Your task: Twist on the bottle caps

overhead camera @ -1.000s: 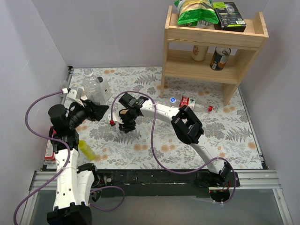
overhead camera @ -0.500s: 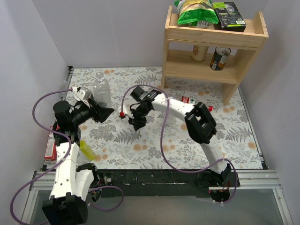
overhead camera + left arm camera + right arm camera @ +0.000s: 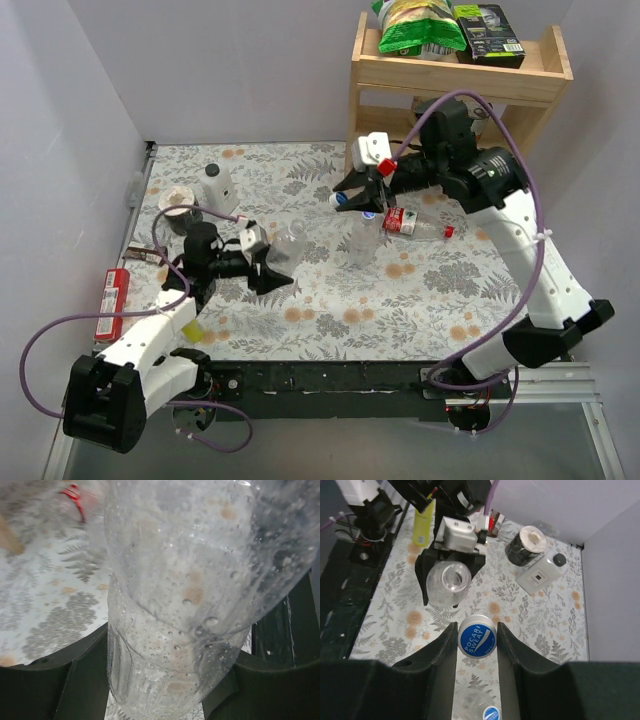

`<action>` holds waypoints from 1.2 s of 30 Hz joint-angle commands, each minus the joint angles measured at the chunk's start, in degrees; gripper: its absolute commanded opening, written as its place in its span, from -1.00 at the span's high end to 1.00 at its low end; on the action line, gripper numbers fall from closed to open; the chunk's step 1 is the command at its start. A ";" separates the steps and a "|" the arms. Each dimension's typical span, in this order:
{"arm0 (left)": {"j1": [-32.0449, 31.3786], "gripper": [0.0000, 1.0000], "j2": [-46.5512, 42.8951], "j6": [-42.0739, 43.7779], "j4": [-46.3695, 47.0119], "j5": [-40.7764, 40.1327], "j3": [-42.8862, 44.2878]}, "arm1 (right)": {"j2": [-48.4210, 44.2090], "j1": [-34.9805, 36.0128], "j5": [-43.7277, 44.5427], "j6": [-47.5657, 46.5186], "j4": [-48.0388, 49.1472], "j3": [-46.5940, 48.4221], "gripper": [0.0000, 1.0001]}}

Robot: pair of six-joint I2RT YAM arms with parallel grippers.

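My left gripper (image 3: 276,263) is shut on a wide clear bottle (image 3: 291,238) near the mat's middle. In the left wrist view the bottle (image 3: 190,605) fills the space between the fingers (image 3: 50,685). My right gripper (image 3: 350,195) is raised and shut on a blue cap (image 3: 343,200). The right wrist view shows that cap (image 3: 477,635) pinched between the pads, with the held bottle's open mouth (image 3: 449,579) beyond it. Another clear bottle (image 3: 365,240) with a blue cap on it (image 3: 491,713) stands under the right gripper. A red-labelled bottle (image 3: 402,221) lies beside a red cap (image 3: 449,231).
A white bottle with a black cap (image 3: 215,187) and a dark roll (image 3: 178,200) stand at the back left. A yellow bottle (image 3: 188,325) and a red packet (image 3: 113,300) lie at the left edge. A wooden shelf (image 3: 450,110) stands at the back right.
My right arm has swung from the mat's middle up and right toward the shelf and now holds a blue cap. My left gripper has moved right and nearer with the clear bottle.
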 commanded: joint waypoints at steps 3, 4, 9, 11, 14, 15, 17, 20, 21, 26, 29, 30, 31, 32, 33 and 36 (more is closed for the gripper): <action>-11.45 1.00 0.63 3.23 13.93 -5.30 -10.37 | -2.96 1.70 -1.93 -3.66 -11.14 -5.83 0.41; -12.24 1.00 1.34 2.79 15.41 -6.79 -11.00 | -2.87 2.32 -1.84 -5.07 -12.64 -5.66 0.42; -14.10 1.00 2.32 -1.52 24.82 -9.17 -16.09 | -0.50 7.59 2.20 -12.46 -20.46 -6.00 0.46; -14.45 1.00 2.23 -1.52 26.85 -9.53 -17.50 | 0.12 9.26 2.82 -13.87 -20.57 -6.44 0.46; -14.71 1.00 1.62 -0.82 27.12 -8.91 -18.73 | 0.82 11.72 4.31 -15.71 -20.74 -6.53 0.46; -14.80 1.00 1.44 -0.82 27.29 -8.91 -18.91 | 1.08 12.42 4.58 -15.90 -20.74 -6.45 0.45; -15.24 1.00 0.83 -0.47 27.03 -8.83 -19.26 | 1.79 13.31 4.58 -15.20 -19.78 -6.27 0.45; -15.50 1.00 0.12 -0.90 27.21 -8.91 -19.62 | 2.67 14.54 4.49 -15.20 -19.25 -5.39 0.45; -15.42 1.00 -0.14 -0.99 27.12 -8.91 -19.79 | 2.84 14.80 4.49 -15.54 -19.25 -5.30 0.46; -15.59 1.00 -0.76 -0.99 26.50 -8.74 -19.88 | 3.29 16.74 4.84 -16.07 -18.73 -5.30 0.46; -15.77 1.00 -0.93 -0.82 26.07 -8.65 -19.79 | 3.02 17.53 5.80 -15.64 -17.06 -6.09 0.46; -15.77 1.00 -0.85 -0.73 26.06 -8.65 -19.70 | 2.85 17.62 5.90 -15.37 -15.66 -6.27 0.45; -15.85 1.00 -0.85 -0.64 25.72 -8.47 -19.53 | 2.76 17.88 6.25 -15.46 -15.39 -6.36 0.45; -15.94 1.00 -0.85 -0.55 25.63 -8.47 -19.44 | 2.76 18.06 6.51 -15.63 -15.30 -6.53 0.45; -16.03 1.00 -0.85 -0.55 25.54 -8.47 -19.35 | 2.84 18.23 6.69 -15.90 -15.47 -6.36 0.45; -16.12 1.00 -0.67 -0.55 25.80 -8.39 -18.74 | 3.20 18.76 7.39 -16.77 -15.56 -6.36 0.45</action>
